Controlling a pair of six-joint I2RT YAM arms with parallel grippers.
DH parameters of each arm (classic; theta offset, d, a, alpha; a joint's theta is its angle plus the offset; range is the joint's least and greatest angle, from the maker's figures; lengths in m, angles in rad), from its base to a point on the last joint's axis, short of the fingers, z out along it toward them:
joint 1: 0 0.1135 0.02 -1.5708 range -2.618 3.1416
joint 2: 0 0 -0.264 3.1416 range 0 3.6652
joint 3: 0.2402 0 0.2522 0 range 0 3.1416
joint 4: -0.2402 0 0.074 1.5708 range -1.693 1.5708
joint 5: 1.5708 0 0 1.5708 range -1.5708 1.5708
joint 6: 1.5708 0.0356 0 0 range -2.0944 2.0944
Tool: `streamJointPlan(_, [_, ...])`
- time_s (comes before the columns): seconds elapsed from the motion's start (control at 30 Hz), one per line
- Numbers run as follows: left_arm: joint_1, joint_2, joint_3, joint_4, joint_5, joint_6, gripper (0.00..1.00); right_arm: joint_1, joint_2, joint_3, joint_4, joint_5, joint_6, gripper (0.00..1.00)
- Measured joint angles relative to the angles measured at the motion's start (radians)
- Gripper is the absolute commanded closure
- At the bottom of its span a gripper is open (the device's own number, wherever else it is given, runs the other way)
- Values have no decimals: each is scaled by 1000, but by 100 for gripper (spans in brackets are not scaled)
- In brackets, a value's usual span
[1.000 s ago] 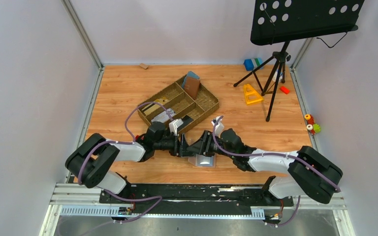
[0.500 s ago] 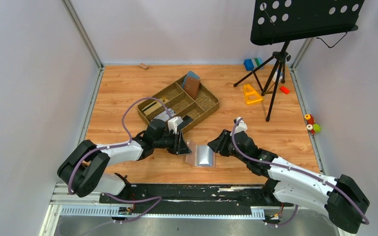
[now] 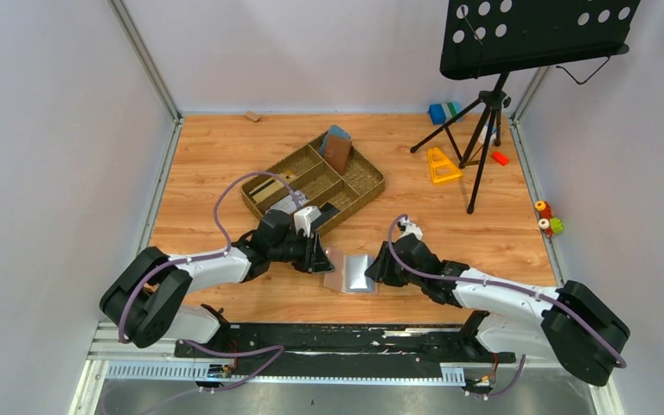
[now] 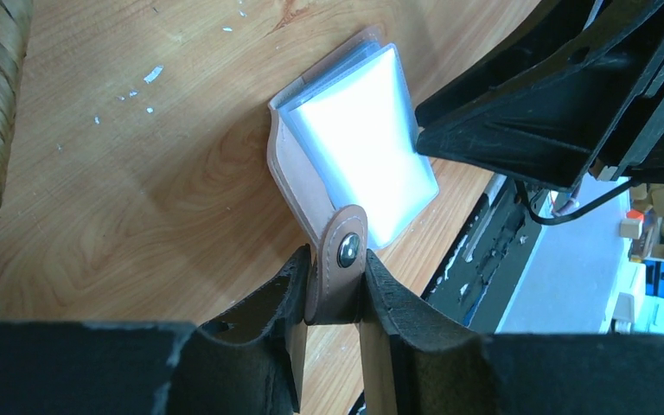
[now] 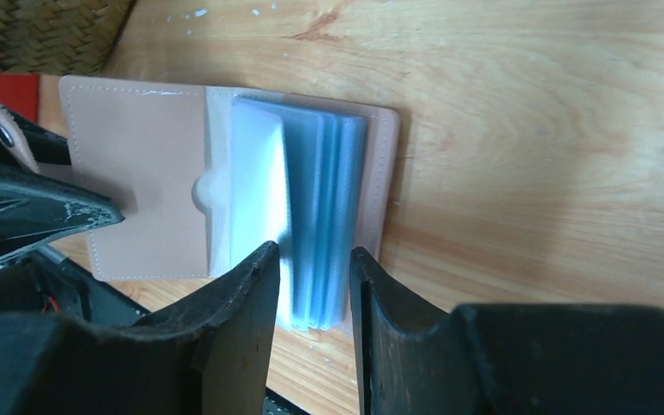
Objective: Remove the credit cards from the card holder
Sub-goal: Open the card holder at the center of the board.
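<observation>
The card holder (image 3: 352, 272) lies open on the wooden table, tan outside, with a stack of blue-grey plastic sleeves (image 5: 328, 199) standing up from its spine. My left gripper (image 3: 322, 257) is shut on the small tan closing tab (image 4: 339, 277), snap stud showing between the fingers. My right gripper (image 3: 377, 266) comes in from the right; its jaws (image 5: 314, 255) flank the sleeve stack closely. The credit cards are hidden inside the sleeves. The holder (image 4: 359, 147) shows glare in the left wrist view.
A woven divided tray (image 3: 367, 186) sits just behind the left gripper, with a brown and blue wallet (image 3: 338, 151) leaning in its far compartment. A music stand's tripod (image 3: 482, 130), a yellow triangle (image 3: 442, 164) and small toys (image 3: 549, 220) stand at the right. The table's near rail (image 3: 328, 333) is close by.
The left gripper closed on the closing tab. The right arm pulled back to the right, then returned to the holder and narrowed its jaws around the sleeves.
</observation>
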Motion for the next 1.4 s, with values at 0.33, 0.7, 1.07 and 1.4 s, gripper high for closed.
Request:
streamJointPlan(0.33, [-8,3,0,-5,0,1,68,-4,48,0,119,-123,0,72])
streamJointPlan(0.7, [-19,9,10,-22,0,5,68,-4,15,0,162,-185,-5,66])
streamJointPlan(1.07, [-22,9,13,-26,1,7,66,-4,7,0,223,-230,-7,79])
streamJointPlan(1.4, [-26,9,13,-26,0,7,66,-4,55,0,270,-260,-6,94])
